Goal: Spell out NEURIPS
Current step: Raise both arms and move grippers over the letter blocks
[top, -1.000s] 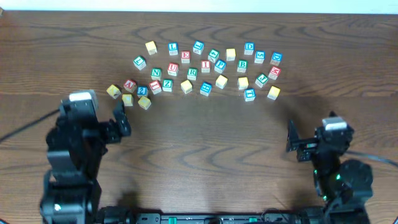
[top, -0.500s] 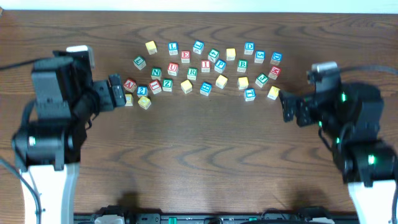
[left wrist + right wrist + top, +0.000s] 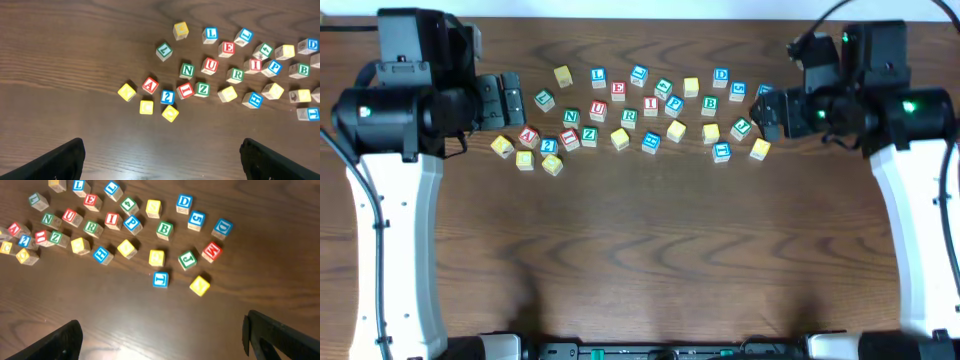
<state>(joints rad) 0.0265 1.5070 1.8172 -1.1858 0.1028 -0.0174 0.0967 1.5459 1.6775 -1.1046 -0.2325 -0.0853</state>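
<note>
It looks like a robotics lab test station: a dark wood-grain bench [image 3: 650, 250] carries a white-and-black robot left arm [image 3: 400, 200] and a matching right arm [image 3: 910, 200], with a black rail [image 3: 670, 351] along its near edge and lettered toy cubes [image 3: 651, 108] scattered toward its far side.

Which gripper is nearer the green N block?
Left. The left gripper is just left of the green N block; the right gripper is far to its right, at the other end of the blocks.
</note>
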